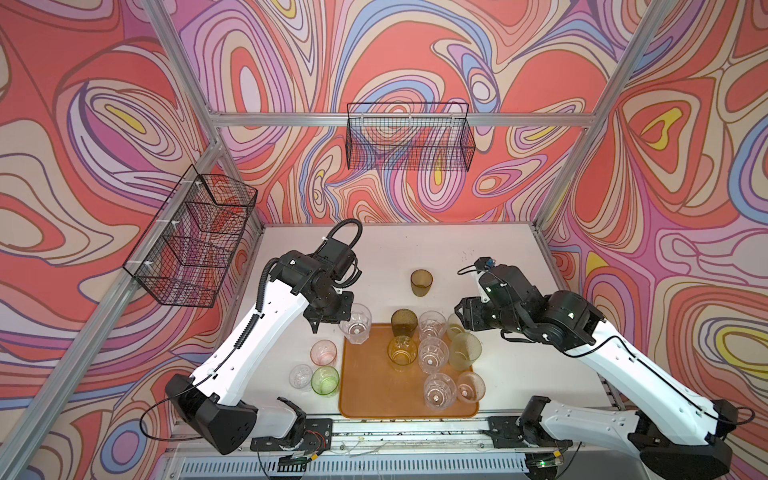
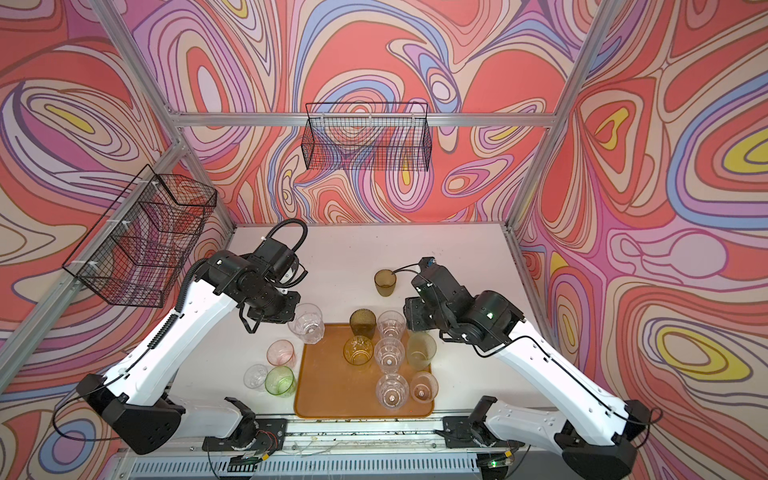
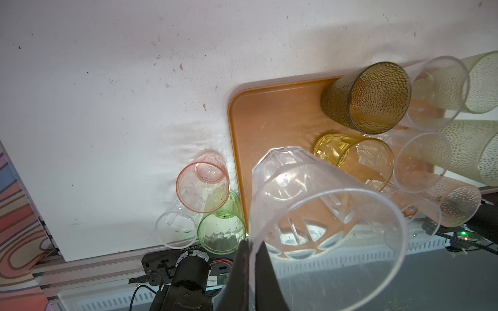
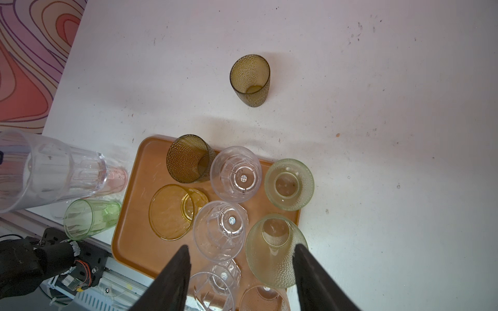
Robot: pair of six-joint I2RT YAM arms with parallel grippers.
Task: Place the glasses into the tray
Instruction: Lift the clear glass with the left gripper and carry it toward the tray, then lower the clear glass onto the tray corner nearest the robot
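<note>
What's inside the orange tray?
On the tray stand a dark brown glass, an amber glass, clear glasses, a pale green glass. From above, the right arm covers its far corner.

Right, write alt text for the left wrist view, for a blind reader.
The left gripper pinches the rim of a clear faceted tumbler near the orange tray holding several glasses; a pink glass and a green glass stand beside it.

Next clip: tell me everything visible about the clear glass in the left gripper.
The clear glass is a see-through faceted tumbler, plastic-looking, with a smooth round rim and a thick base, and it is empty. It hangs mouth up, roughly upright, above the far left corner of the tray. The left gripper is shut on its rim, one finger inside and one outside. Its base hangs clear of the tray.
</note>
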